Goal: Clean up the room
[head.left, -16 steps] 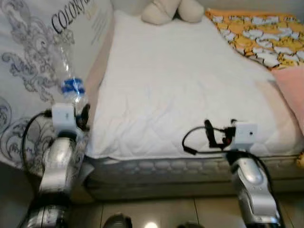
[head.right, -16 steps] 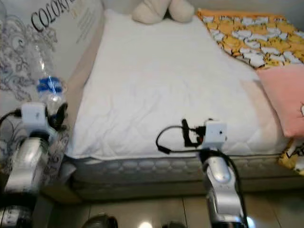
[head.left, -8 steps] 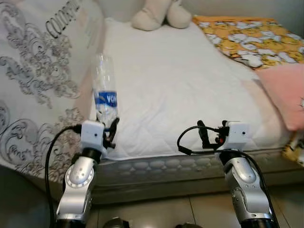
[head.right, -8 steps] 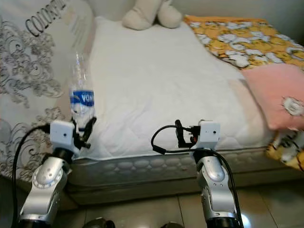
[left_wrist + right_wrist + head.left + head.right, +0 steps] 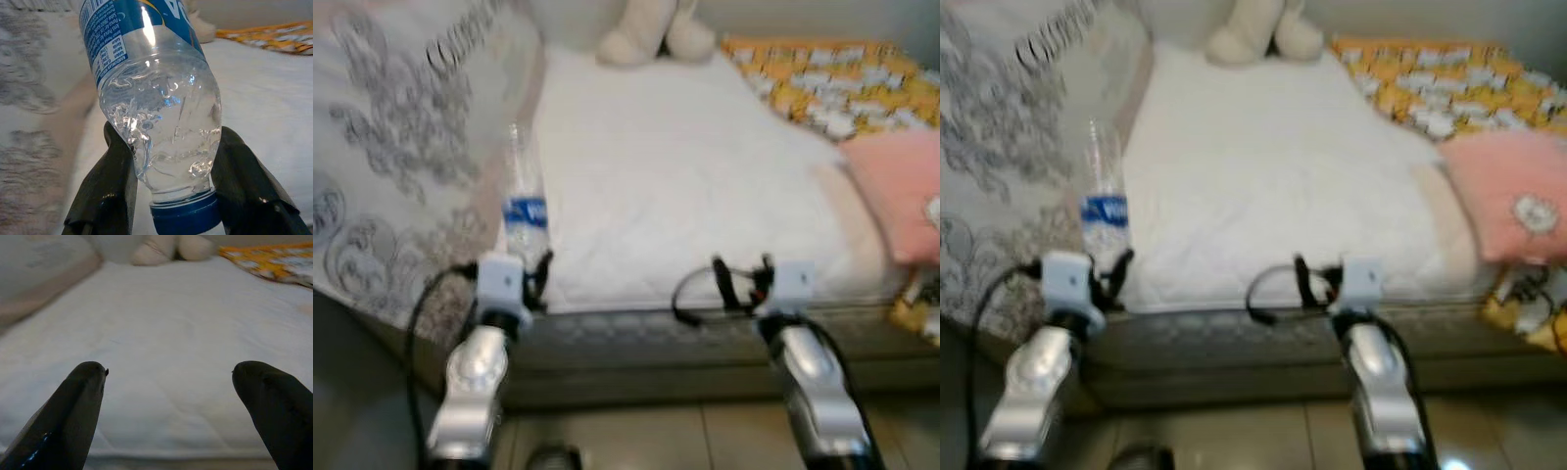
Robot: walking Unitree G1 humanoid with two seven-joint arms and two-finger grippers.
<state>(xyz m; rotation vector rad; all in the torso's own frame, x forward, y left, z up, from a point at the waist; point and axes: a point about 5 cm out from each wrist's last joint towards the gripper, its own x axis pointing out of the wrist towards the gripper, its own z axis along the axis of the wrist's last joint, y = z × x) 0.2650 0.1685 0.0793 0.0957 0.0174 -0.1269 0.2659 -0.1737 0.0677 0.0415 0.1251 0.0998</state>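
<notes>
A clear plastic bottle with a blue label stands upside down in my left gripper, its blue cap pointing down. In the left wrist view the two black fingers are shut on the bottle's neck end. I hold it over the bed's near left corner. My right gripper hovers at the bed's front edge. Its fingers are spread wide apart with only the white mattress between them.
A white mattress lies ahead. A cream plush toy sits at its head, with a yellow patterned blanket and a pink pillow on the right. A grey patterned quilt drapes at left. Tiled floor is below.
The view has shifted and blurred as the camera moved. The bottle stays in my left gripper, and both arms sit a little lower in view.
</notes>
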